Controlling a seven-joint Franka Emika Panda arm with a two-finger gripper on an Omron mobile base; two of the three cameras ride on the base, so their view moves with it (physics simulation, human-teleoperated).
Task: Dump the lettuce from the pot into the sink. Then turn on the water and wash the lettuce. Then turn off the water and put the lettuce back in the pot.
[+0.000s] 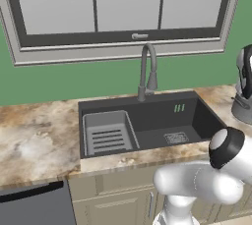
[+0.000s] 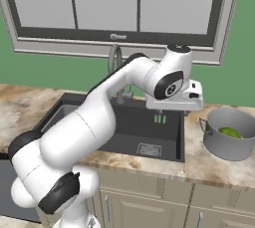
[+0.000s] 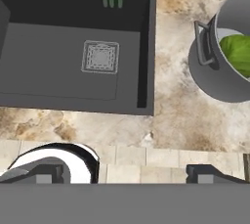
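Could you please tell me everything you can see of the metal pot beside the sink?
The silver-grey cylindrical metal pot stands upright on the mottled beige stone counter, to the right of the dark-charcoal rectangular sink and apart from it. It has smooth walls, an open rim with no lid, and a dark looped handle on the side facing the sink. Inside it lies the bright-green lettuce. Nothing else touches it.

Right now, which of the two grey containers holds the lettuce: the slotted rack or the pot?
The pot on the counter right of the sink holds the lettuce. The slotted rack sits empty inside the sink.
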